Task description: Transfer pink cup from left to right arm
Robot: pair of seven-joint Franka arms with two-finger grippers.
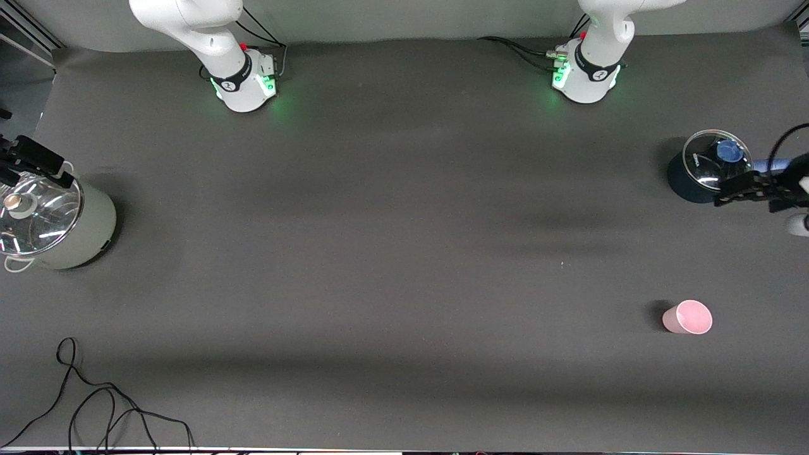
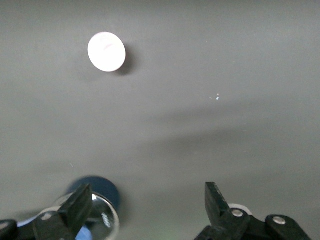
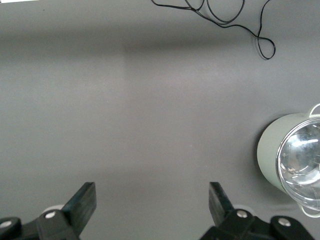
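The pink cup (image 1: 687, 317) stands upright on the dark table toward the left arm's end, nearer to the front camera than the dark blue pot. In the left wrist view the cup (image 2: 106, 51) shows as a pale round disc, well apart from the fingers. My left gripper (image 1: 733, 188) hangs open and empty over the blue pot's edge; its own view (image 2: 147, 200) shows the jaws wide apart. My right gripper (image 1: 47, 167) hangs open and empty over the grey-green pot at the right arm's end; its own view (image 3: 152, 200) shows bare table between the jaws.
A dark blue pot (image 1: 686, 186) with a glass lid stands under the left gripper and shows in the left wrist view (image 2: 100, 190). A grey-green pot (image 1: 95, 234) with a glass lid shows too in the right wrist view (image 3: 270, 155). A black cable (image 1: 107, 404) lies near the front edge.
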